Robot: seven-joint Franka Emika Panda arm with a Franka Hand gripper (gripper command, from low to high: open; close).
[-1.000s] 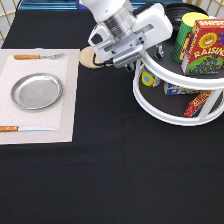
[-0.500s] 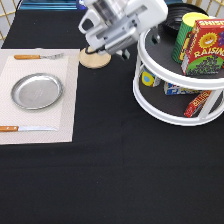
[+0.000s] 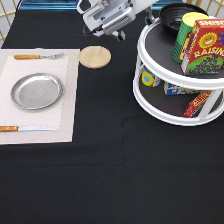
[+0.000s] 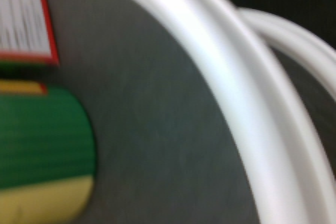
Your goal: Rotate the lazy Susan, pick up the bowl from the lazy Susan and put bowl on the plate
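Since a second ago my arm has climbed toward the exterior view's top. My gripper (image 3: 121, 34) now hangs above the black table, between the pale round wooden coaster (image 3: 95, 56) and the large white two-tier lazy Susan (image 3: 150, 102); it is wide open, and it seems to hold nothing. To its right in this view, the round glossy black bowl (image 3: 172, 15) sits on the upper tier, untouched. The shiny silver metal plate (image 3: 36, 91) lies bare, well apart at left.

My wrist view shows the turntable's white rim (image 4: 225, 110) and dark grey shelf (image 4: 150, 130), with a green-and-yellow can and a red-edged box.
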